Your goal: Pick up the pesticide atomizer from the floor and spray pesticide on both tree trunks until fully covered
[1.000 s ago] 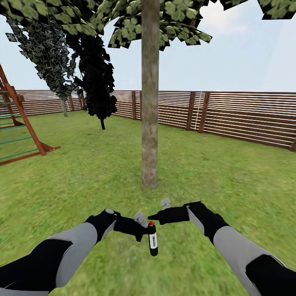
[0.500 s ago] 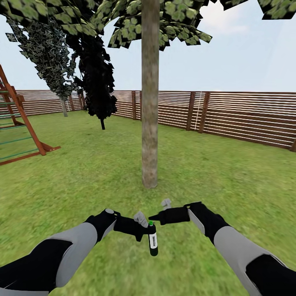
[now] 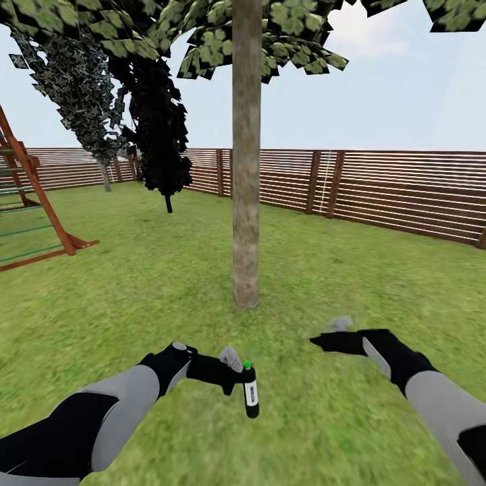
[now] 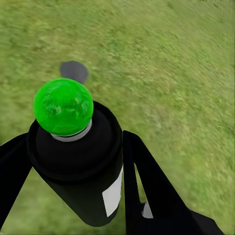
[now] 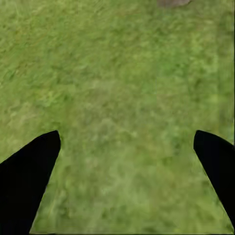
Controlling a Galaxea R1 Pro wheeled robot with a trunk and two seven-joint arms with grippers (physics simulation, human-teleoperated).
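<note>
The pesticide atomizer [image 3: 251, 395], a dark bottle with a white label, hangs upright over the grass with my left gripper [image 3: 236, 378] shut on it. Its top dot [image 4: 63, 106] glows green in the left wrist view, where the black fingers [image 4: 152, 186] clamp the atomizer's body [image 4: 83, 171]. One tree trunk [image 3: 246, 202], pale and bare, rises from the lawn straight ahead of the bottle, with a leafy crown above. My right gripper [image 3: 322, 341] hovers open to the right, apart from the bottle; its right wrist view has grass between the spread fingertips [image 5: 29, 181].
A brown slat fence [image 3: 378, 189] rings the lawn behind the trunk. Two dark conifers [image 3: 158, 135] stand at the back left. A wooden climbing frame [image 3: 34, 202] is at the far left. Open grass [image 3: 378, 283] lies to the right.
The dot on the atomizer turned from red to green. My right arm then swung away to the right from beside the bottle's top. The left arm stayed put.
</note>
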